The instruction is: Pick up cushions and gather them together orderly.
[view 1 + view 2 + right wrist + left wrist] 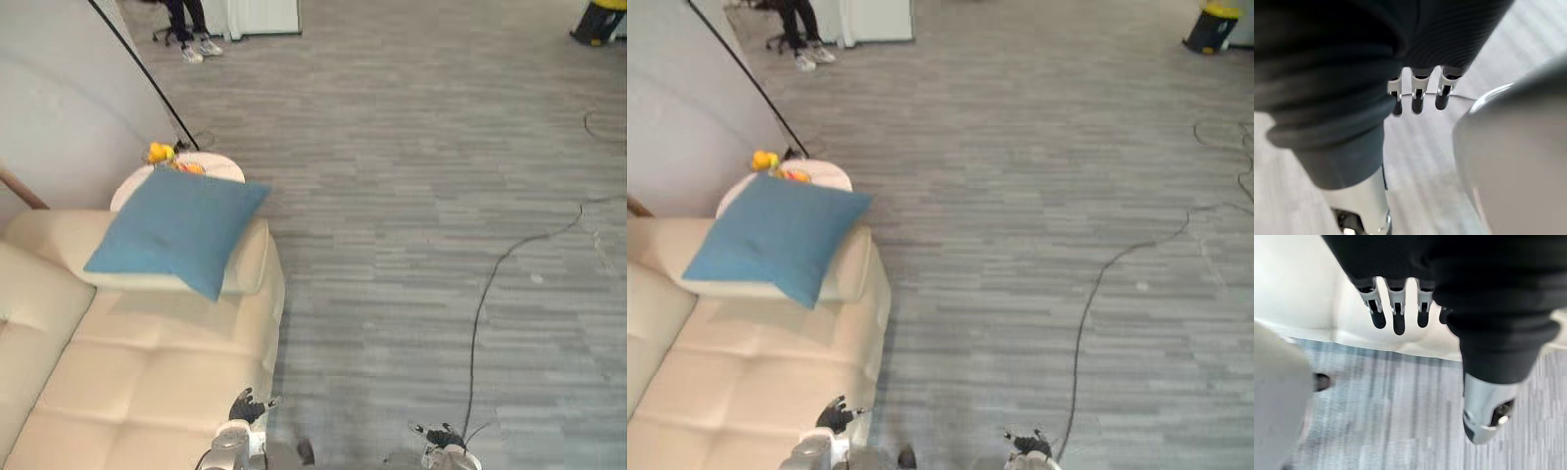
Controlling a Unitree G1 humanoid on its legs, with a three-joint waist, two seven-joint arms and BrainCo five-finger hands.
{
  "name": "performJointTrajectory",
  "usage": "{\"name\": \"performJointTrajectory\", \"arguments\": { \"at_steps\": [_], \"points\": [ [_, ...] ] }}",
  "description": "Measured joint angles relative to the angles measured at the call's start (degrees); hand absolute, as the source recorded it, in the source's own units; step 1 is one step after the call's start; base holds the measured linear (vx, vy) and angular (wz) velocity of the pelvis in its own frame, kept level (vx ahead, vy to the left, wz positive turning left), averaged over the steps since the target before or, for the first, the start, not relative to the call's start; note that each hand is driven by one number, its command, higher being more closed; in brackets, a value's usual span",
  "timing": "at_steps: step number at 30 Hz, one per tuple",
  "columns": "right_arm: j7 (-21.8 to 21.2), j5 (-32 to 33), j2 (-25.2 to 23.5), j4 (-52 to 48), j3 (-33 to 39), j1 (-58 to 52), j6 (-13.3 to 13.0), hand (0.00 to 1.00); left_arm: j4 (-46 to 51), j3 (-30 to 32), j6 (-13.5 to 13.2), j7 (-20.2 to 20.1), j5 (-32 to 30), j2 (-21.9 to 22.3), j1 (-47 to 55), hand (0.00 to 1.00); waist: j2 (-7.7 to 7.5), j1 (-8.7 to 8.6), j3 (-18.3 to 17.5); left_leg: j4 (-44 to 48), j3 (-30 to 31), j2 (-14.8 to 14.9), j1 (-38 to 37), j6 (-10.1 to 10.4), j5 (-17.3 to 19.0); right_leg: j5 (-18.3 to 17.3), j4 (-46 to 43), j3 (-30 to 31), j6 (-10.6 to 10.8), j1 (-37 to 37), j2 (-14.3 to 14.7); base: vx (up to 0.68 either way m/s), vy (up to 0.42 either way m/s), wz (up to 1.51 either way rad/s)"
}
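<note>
Blue cushion (176, 227) lies on sofa (147, 382) armrest, corner overhanging. Our left hand (1396, 308) and right hand (1418, 93) hang relaxed, empty, well apart from it. Risk we see: clumsy reach tips cushion to floor or into yellow toys (160, 152) on round tabletop (223, 166).

Blue cushion (176, 230), cream sofa (127, 382), grey striped carpet (411, 196).

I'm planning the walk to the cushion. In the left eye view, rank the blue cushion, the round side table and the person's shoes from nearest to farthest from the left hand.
From the left hand, low beside the sofa:
1. Blue cushion, on the sofa's armrest.
2. Round side table, just behind the cushion.
3. Person's shoes, far across the floor.
</note>
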State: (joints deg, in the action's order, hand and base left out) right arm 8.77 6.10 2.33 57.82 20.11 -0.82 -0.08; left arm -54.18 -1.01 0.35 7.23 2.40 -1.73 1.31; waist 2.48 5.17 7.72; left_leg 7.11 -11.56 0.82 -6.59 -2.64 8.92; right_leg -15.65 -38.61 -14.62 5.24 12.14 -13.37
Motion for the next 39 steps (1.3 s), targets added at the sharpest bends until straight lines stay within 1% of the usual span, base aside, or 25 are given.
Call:
{"name": "performJointTrajectory", "arguments": {
  "at_steps": [2,3,4,5,6,9,11,12,14,15,17,19,20,21,22,24,26,27,29,31,34,36,37,38,39],
  "points": [
    [-0.2,0.0,-0.1,0.1,0.0,0.4,0.0,0.0,0.0,-0.2,-0.1,0.0,0.0,-0.3,0.0,0.0,-0.38,-0.57,0.1,-0.1,1.6,1.3,-1.0,1.3,0.7,4.7,14.0,1.2,-0.9,1.7,2.6,0.35,-0.15,0.5],
    [-0.3,0.0,-0.2,0.7,0.0,0.2,0.0,0.0,-0.1,-0.1,-0.1,0.0,0.0,-0.5,0.4,0.0,-0.74,-1.11,0.1,-0.1,3.1,1.6,-1.7,3.0,2.0,10.1,22.0,6.0,-1.1,2.9,4.5,0.48,-0.336,0.68],
    [-0.2,0.0,-0.5,0.7,0.0,-0.1,0.1,0.0,-0.2,0.1,-0.1,-0.1,-0.1,-1.3,1.1,0.0,-3.02,-1.93,-0.2,-0.2,4.7,0.8,-2.7,4.4,3.1,15.7,27.3,10.6,-0.1,2.8,5.0,0.47,-0.366,0.76],
    [-0.3,0.0,0.1,1.7,0.2,-0.5,0.0,0.0,-1.3,0.1,-0.2,0.0,-0.1,-1.5,0.6,0.0,-2.44,-2.34,0.4,-0.2,6.8,1.0,-3.7,5.5,4.6,18.0,25.5,11.8,-1.2,2.6,5.9,0.46,-0.372,0.41],
    [-0.2,0.1,0.7,2.4,1.5,0.1,0.2,0.0,-1.8,0.3,-0.1,-0.1,-0.1,-0.9,0.5,0.0,-0.76,-1.76,0.2,0.1,7.9,2.7,-4.2,5.4,4.6,15.4,23.6,12.2,-2.1,2.8,7.6,0.29,-0.23,0.04],
    [-0.2,0.1,1.0,2.5,2.4,0.0,0.2,0.0,-2.1,3.0,-0.1,0.0,-0.1,0.5,1.4,0.0,0.92,-1.94,-0.6,10.4,11.0,4.9,-0.6,6.2,4.1,10.4,21.7,8.6,-3.1,0.9,8.2,0.35,-0.276,0.32],
    [0.0,0.6,1.0,2.0,1.7,-0.8,0.1,0.0,-0.1,5.1,-0.1,0.0,-0.1,1.6,1.2,0.0,0.84,-2.06,0.0,28.5,11.4,6.4,8.1,10.6,0.1,8.4,22.3,5.1,-3.8,-2.9,7.6,0.26,-0.232,0.85],
    [0.1,0.7,1.1,1.8,1.0,-1.3,0.2,0.0,0.6,5.5,-0.2,0.0,0.0,1.9,1.0,0.0,0.5,-1.78,0.6,35.5,10.8,7.6,11.7,10.9,-4.1,7.6,23.2,3.9,-4.5,-5.3,7.7,0.25,-0.165,0.82],
    [0.3,0.8,0.9,1.6,-0.2,-1.5,0.3,0.0,1.5,5.5,-0.5,-0.1,0.0,1.8,1.0,0.0,0.52,-1.34,0.7,43.0,7.9,9.6,16.6,8.4,-2.7,6.7,25.9,1.3,-5.3,-10.2,7.6,0.25,-0.132,0.68],
    [0.3,0.9,0.7,1.5,0.0,-1.2,0.3,0.0,1.8,4.6,-0.8,-0.1,0.0,1.9,1.0,0.0,0.51,-1.29,0.6,40.6,4.5,9.9,18.7,7.0,0.2,6.4,28.4,-0.4,-4.7,-12.8,7.6,0.21,-0.081,0.52],
    [0.3,1.1,0.3,0.8,-0.1,-0.5,0.3,0.0,2.1,3.9,-1.1,-0.2,0.0,1.9,1.0,0.0,0.6,-1.05,0.6,28.5,-0.2,8.8,19.5,6.4,1.1,6.8,31.1,-2.0,-3.7,-14.9,7.5,0.24,-0.019,0.36],
    [0.3,1.2,-0.1,-0.8,-0.1,-0.5,0.2,0.0,1.7,4.0,-1.0,-0.3,-0.1,2.2,0.6,0.0,0.9,-0.76,0.5,7.9,-2.0,5.7,18.9,6.2,-4.0,6.2,31.4,-3.1,-2.8,-16.2,7.4,0.33,0.097,0.21],
    [0.3,1.2,-0.1,-0.8,-0.1,-0.6,0.2,0.0,1.6,4.0,-0.9,-0.3,-0.1,2.4,0.7,0.0,1.15,-0.6,0.3,4.9,-2.2,5.5,18.3,6.7,-6.0,5.8,31.2,-3.2,-2.4,-16.5,7.6,0.35,0.144,0.1],
    [0.3,1.2,-0.2,-0.6,-0.1,-1.3,0.3,0.0,1.6,4.3,-1.0,-0.3,-0.1,2.5,0.3,0.0,0.78,0.1,0.2,3.1,-2.5,4.5,16.8,3.8,-10.3,4.8,31.0,-2.5,-1.2,-18.1,7.3,0.45,0.151,0.09],
    [0.3,1.1,-1.3,-0.7,-0.2,-1.6,0.4,0.0,1.6,4.4,-0.9,-0.4,-0.1,1.7,0.1,0.0,-1.14,0.51,-0.2,2.9,-2.9,2.9,15.9,3.0,-8.9,4.8,32.1,-2.1,-0.4,-19.4,6.0,0.39,0.121,0.08],
    [0.3,1.1,-2.2,-0.7,-0.2,-1.8,0.4,0.0,1.6,4.5,-0.9,-0.7,-0.1,1.2,0.0,0.0,-2.48,0.89,-0.6,5.0,-3.7,1.8,15.7,2.1,-6.2,4.9,32.0,-1.3,0.3,-20.1,4.3,0.37,0.111,-0.1],
    [0.1,0.8,-2.1,-0.7,-1.2,-1.5,0.4,0.0,1.4,4.4,-0.8,-1.0,-0.1,1.4,0.1,0.0,-2.23,1.11,-0.8,5.6,-4.5,1.1,14.0,1.7,-3.5,4.6,28.3,0.4,1.0,-20.0,3.1,0.29,0.127,-0.2],
    [-0.3,0.6,-2.0,-0.8,-1.6,-2.0,0.4,0.0,0.6,4.1,-0.8,-1.1,-0.1,1.7,0.1,0.0,-1.46,1.13,-1.1,5.4,-4.5,0.5,10.8,1.5,-1.2,3.8,15.4,2.0,2.2,-16.3,1.1,0.23,0.132,-0.09],
    [-0.8,0.6,-2.0,-1.8,-2.5,-2.0,0.2,0.0,0.2,3.6,-0.5,-1.2,-0.1,1.6,0.2,0.0,-1.57,0.83,-1.3,5.4,-3.4,-0.6,7.7,1.2,0.6,5.3,-2.2,4.0,4.1,-9.4,-1.6,0.34,0.144,0.25],
    [-0.9,0.6,-2.2,-2.6,-2.4,-2.1,0.2,0.0,0.0,2.1,-0.1,-1.2,0.0,0.8,0.4,0.0,-1.56,0.51,-1.1,4.8,-2.5,-0.7,4.6,1.2,1.4,3.9,-8.7,4.9,4.4,-6.6,-1.9,0.4,0.067,0.5],
    [-1.0,0.6,-2.2,-2.4,-2.4,-2.0,0.1,0.0,0.0,2.3,0.0,-1.1,0.1,0.4,0.6,0.0,-1.62,0.25,-1.3,2.0,0.5,0.3,0.9,1.2,1.4,1.1,-1.9,3.1,2.2,-3.6,0.0,0.3,-0.068,0.53],
    [-1.1,0.6,-2.1,-2.3,-2.3,-1.6,-0.1,0.0,0.0,2.5,0.0,-1.0,0.1,0.8,0.6,0.0,-1.04,-0.16,-1.1,1.8,4.1,2.0,0.5,2.0,1.8,1.4,8.7,9.1,1.3,-1.9,5.0,0.28,-0.225,0.79],
    [-1.2,0.6,-2.2,-2.1,-2.3,-1.5,-0.1,0.0,0.0,4.3,0.0,-1.0,0.0,1.4,0.5,0.0,-1.19,-0.45,-1.0,2.0,7.3,2.9,0.6,3.5,2.7,3.4,16.0,18.0,0.8,-1.3,9.3,0.23,-0.284,0.96],
    [-1.3,0.6,-2.3,-1.9,-2.4,-1.6,-0.1,0.0,0.0,4.7,0.0,-1.0,0.0,1.5,0.5,0.0,-1.72,-0.51,-1.2,2.4,9.0,2.7,0.8,4.3,3.2,5.2,19.4,22.9,1.1,-1.9,10.8,0.28,-0.404,1.37],
    [-1.5,0.8,-2.4,-1.6,-2.3,-2.3,-0.1,0.0,-0.5,5.3,0.0,-1.1,-0.1,1.3,0.4,0.0,-2.97,-0.88,-1.2,4.3,12.4,1.9,1.4,6.2,4.8,8.9,20.8,25.9,-0.3,-2.9,11.3,0.23,-0.354,1.17]
  ]
}}
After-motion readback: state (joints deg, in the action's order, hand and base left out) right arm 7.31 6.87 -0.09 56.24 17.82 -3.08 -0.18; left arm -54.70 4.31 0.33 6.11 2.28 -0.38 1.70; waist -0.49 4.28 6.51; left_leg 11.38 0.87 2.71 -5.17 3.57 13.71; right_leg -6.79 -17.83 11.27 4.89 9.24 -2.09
